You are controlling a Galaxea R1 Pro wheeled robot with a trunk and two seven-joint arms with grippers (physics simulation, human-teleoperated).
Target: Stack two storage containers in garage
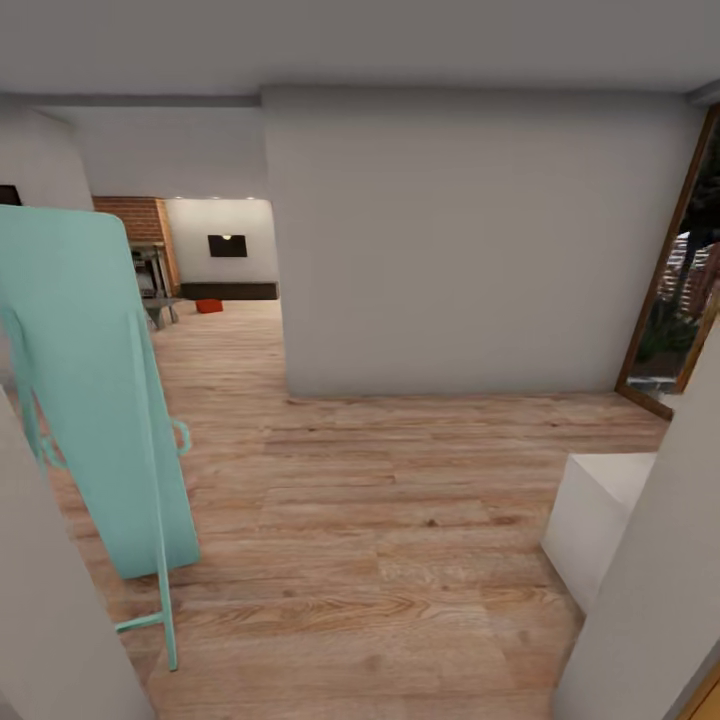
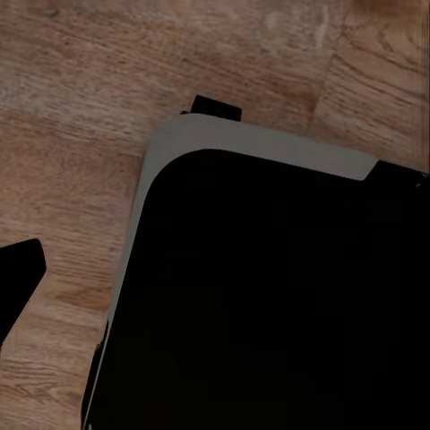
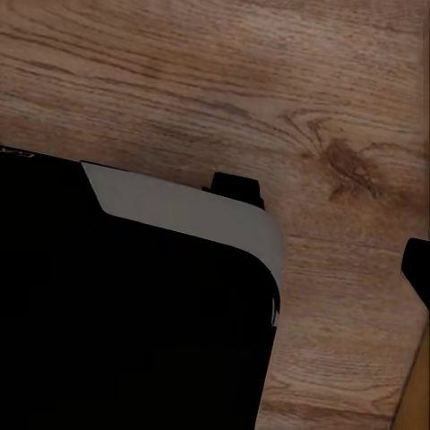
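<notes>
Facing pale wood-plank floor [image 1: 380, 520] — teal ironing board [image 1: 95, 390] left, grey wall [image 1: 470, 250] ahead, red-orange bin [image 1: 209, 306] far off; gripper states can't tell.

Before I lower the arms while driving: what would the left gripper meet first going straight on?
Probably the pale wood plank floor, beside the robot's dark base; the depth is unclear.

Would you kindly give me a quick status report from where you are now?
End effector states unreadable in both wrist views. One red bin far ahead on the living-room floor. Teal ironing board leaning at left, white box at right, wall corner beside the route.
</notes>
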